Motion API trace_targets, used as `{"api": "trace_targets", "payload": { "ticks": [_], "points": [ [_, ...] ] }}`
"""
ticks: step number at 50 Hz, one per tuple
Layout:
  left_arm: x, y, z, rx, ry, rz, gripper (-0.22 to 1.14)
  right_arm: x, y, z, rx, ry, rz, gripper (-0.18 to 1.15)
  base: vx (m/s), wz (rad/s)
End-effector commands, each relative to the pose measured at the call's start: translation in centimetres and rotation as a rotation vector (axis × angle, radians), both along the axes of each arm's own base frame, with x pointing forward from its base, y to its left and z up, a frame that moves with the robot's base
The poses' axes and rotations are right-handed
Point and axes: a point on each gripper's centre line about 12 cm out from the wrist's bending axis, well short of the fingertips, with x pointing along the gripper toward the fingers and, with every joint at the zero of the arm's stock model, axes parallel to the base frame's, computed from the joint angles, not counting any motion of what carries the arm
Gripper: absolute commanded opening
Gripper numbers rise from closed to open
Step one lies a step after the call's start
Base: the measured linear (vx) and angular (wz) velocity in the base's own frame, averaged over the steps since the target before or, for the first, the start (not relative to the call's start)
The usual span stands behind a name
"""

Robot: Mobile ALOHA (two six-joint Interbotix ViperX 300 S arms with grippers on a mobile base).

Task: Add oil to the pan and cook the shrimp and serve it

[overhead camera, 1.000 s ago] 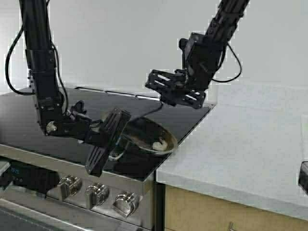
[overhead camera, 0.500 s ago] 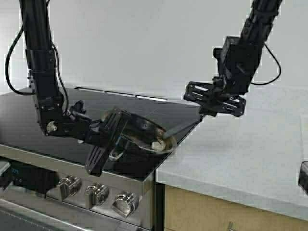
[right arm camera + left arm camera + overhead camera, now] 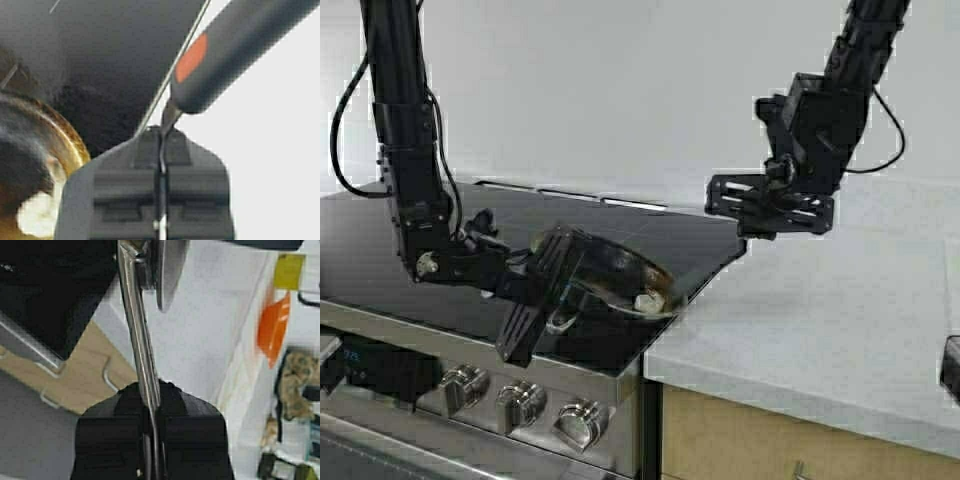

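Note:
My left gripper point(image 3: 552, 292) is shut on the steel handle point(image 3: 141, 335) of the pan point(image 3: 612, 278). It holds the pan tilted just above the black cooktop, near its right edge. The shrimp point(image 3: 648, 301) lies at the pan's low right rim; in the right wrist view it shows pale point(image 3: 36, 216) beside the browned rim point(image 3: 67, 145). My right gripper point(image 3: 745, 208) hangs above the cooktop's right corner, up and to the right of the pan. It is shut on the thin metal shank of a utensil with a grey handle point(image 3: 235, 50) that bears an orange spot. The oil is out of view.
The black glass cooktop point(image 3: 510, 215) has steel knobs point(image 3: 520, 402) along its front. A pale counter point(image 3: 820, 300) adjoins it on the right, with a wooden cabinet point(image 3: 740, 440) below. An orange bowl point(image 3: 274, 327) stands farther along the counter.
My right gripper has pulled the utensil out of the pan, swinging right and slightly downward toward the counter. The left gripper has held the pan still; the shrimp stays at the low rim.

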Motion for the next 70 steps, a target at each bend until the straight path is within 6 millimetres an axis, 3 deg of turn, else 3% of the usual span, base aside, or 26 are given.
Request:
{"api": "trace_targets", "payload": {
  "ticks": [1, 11, 28, 38, 59, 70],
  "points": [
    [0.6, -0.4, 1.3, -0.023, -0.053, -0.01, 0.02, 1.1, 0.3, 1.3, -0.033, -0.032, 0.002, 0.1, 0.0, 0.0],
    [0.7, -0.5, 1.4, -0.025, -0.058, -0.01, 0.02, 0.8, 0.7, 0.6, -0.054, -0.017, 0.015, 0.1, 0.0, 0.0],
    [0.7, -0.5, 1.6, -0.028, -0.061, -0.01, 0.02, -0.6, 4.4, -3.2, -0.047, 0.067, 0.068, 0.1, 0.0, 0.0],
    [0.6, -0.5, 1.6, -0.027, -0.059, -0.014, 0.02, -1.1, 5.2, -4.6, 0.013, 0.095, 0.023, 0.1, 0.0, 0.0],
    [0.5, -0.5, 1.4, -0.025, -0.053, -0.022, 0.02, -0.7, 6.6, -3.4, 0.105, 0.026, -0.037, 0.09, 0.0, 0.0],
    [0.5, -0.5, 1.4, -0.025, -0.052, -0.022, 0.02, 0.3, 7.2, -0.6, 0.135, -0.027, -0.031, 0.1, 0.0, 0.0]
  ]
}}
